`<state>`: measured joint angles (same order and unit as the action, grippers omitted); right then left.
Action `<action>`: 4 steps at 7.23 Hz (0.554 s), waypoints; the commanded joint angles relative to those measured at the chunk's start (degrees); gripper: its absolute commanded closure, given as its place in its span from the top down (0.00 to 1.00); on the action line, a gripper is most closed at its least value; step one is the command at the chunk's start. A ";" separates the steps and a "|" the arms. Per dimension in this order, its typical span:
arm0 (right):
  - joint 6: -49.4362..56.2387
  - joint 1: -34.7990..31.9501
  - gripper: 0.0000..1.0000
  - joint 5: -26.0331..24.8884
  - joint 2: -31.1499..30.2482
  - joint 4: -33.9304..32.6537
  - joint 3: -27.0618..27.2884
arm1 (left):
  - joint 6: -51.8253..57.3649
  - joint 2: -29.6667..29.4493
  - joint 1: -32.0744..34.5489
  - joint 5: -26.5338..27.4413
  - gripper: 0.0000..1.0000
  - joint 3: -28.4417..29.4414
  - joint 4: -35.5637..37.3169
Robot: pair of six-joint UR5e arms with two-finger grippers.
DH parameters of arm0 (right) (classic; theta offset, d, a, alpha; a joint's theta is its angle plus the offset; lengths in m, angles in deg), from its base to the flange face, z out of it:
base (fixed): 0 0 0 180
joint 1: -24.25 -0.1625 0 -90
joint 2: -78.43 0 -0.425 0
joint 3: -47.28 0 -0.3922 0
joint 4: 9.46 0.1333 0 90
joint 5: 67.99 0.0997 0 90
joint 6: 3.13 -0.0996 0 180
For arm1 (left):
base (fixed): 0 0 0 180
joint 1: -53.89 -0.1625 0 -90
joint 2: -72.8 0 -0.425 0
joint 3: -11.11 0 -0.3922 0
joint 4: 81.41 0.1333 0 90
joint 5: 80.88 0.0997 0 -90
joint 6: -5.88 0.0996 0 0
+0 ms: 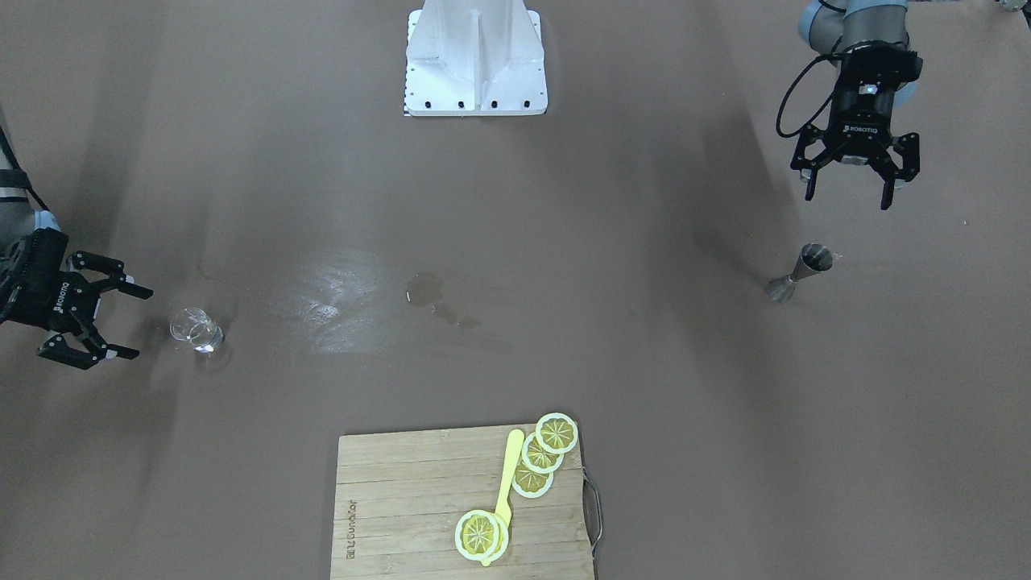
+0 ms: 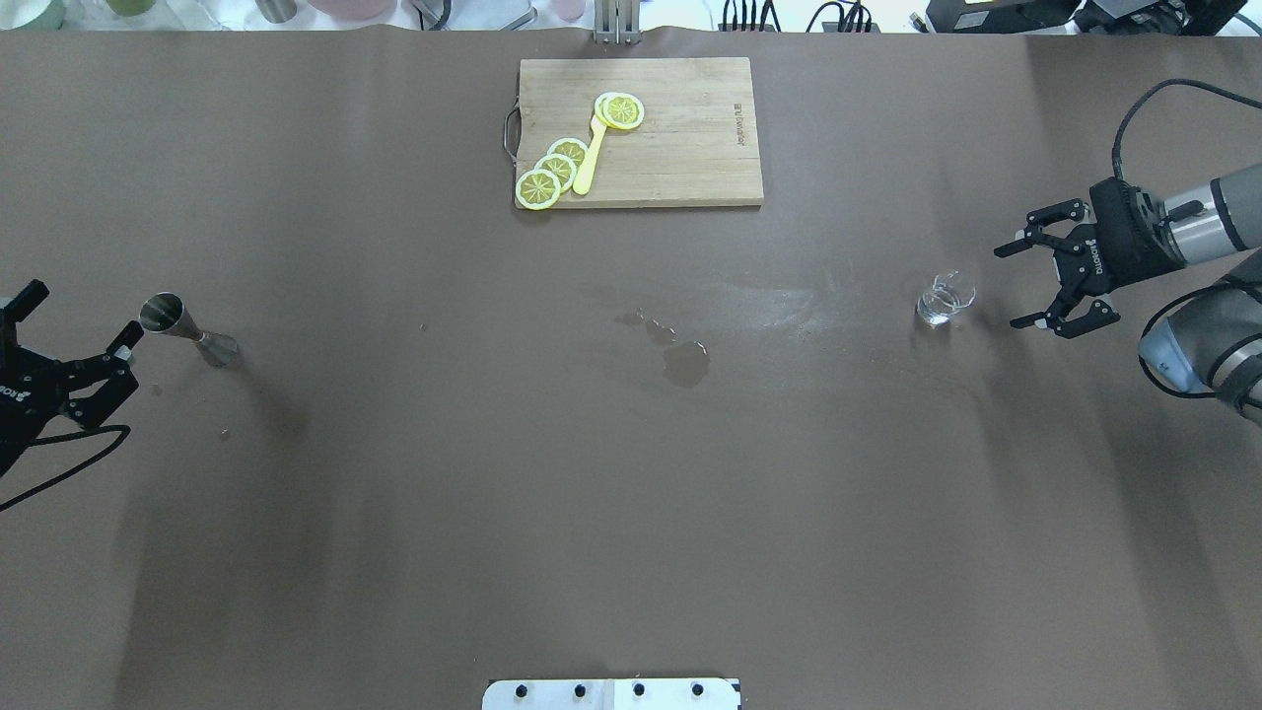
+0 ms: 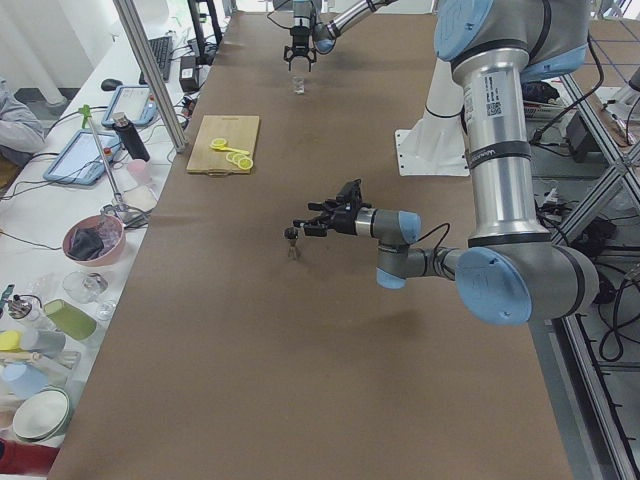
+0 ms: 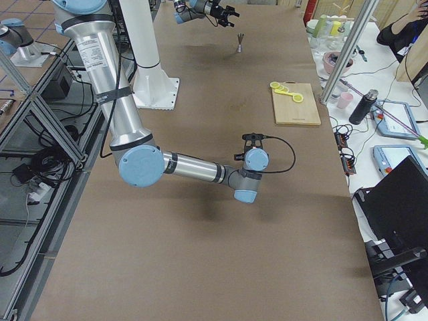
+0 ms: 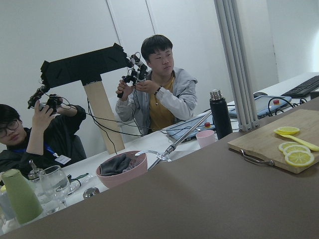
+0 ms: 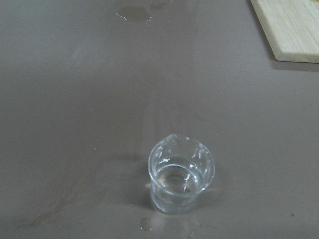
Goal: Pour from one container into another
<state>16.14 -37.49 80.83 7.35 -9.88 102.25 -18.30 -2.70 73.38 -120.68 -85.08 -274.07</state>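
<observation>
Robotics lab: person (image 5: 160,102) holding wired controller (image 5: 133,73) (tablets (image 3: 76,158), cables (image 4: 40,160) nearby).

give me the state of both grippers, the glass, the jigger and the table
jigger: upright on the table
glass: upright, contents hard to tell
left gripper: open, empty, apart from the jigger
right gripper: open, empty, beside the glass, not touching
table: wet, small puddle near its middle

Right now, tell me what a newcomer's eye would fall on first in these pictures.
The bright yellow lemon slices on the pale wooden cutting board stand out at the far edge of the brown table. Next, the small clear glass beaker stands in front of the open right gripper, and the steel hourglass-shaped jigger beside the open left gripper. A small wet puddle marks its middle.
</observation>
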 commanded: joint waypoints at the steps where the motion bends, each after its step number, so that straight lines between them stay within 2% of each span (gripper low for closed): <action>1: 2.52 -0.05 0.98 0.77 1.64 -0.29 -1.70 | -0.61 -2.53 -2.25 4.69 1.00 3.09 -3.40; 2: 4.00 -0.75 0.98 1.64 2.86 -0.46 -3.19 | -0.61 -2.29 -6.18 5.77 1.00 3.63 -7.69; 4: 4.37 -1.02 0.98 1.91 5.24 -0.82 -5.74 | -5.93 -1.33 -9.28 8.92 0.98 4.42 -9.49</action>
<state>20.16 -38.34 82.50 11.16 -10.55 98.06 -20.89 -4.55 66.41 -113.93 -81.26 -282.32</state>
